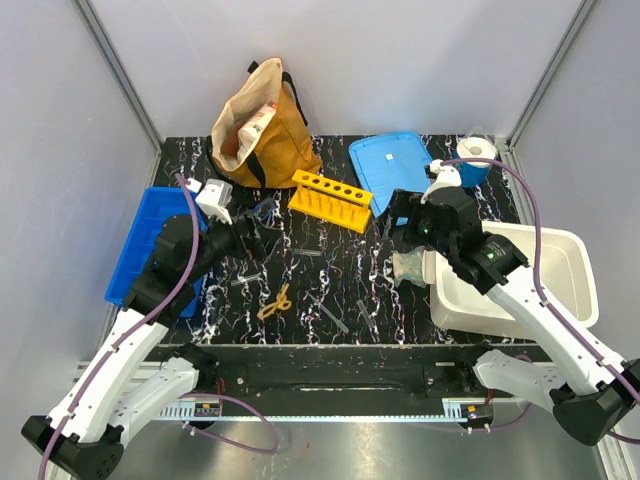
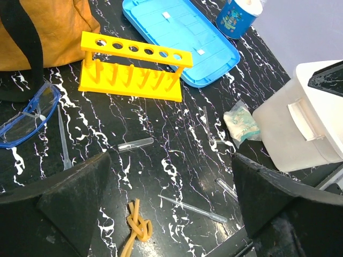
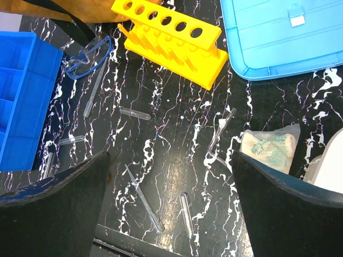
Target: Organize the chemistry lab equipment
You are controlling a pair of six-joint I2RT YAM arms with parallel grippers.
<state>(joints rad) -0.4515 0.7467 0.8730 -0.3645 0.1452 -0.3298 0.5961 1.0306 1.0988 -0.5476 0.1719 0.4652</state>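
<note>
Black marbled table (image 1: 340, 270) lay strewn with lab gear as two robot arms hovered above it. Both the left gripper (image 2: 170, 158) and the right gripper (image 3: 170, 155) stood with fingers spread wide and nothing between them. Thin clear tubes (image 3: 134, 113) were scattered flat across the middle of the surface. Blue-framed safety goggles (image 2: 27, 118) rested beside the tan bag (image 1: 260, 125), left of a yellow tube rack (image 2: 134, 67). A pale green glove (image 3: 268, 150), in a clear packet, sat just beside the white bin (image 1: 520, 280). The small yellow looped piece (image 1: 276, 300) lay near the front edge, between the arms. A blue divided tray (image 1: 140, 240) stood at far left, and a blue lid (image 1: 392, 165) lay behind the rack.
</note>
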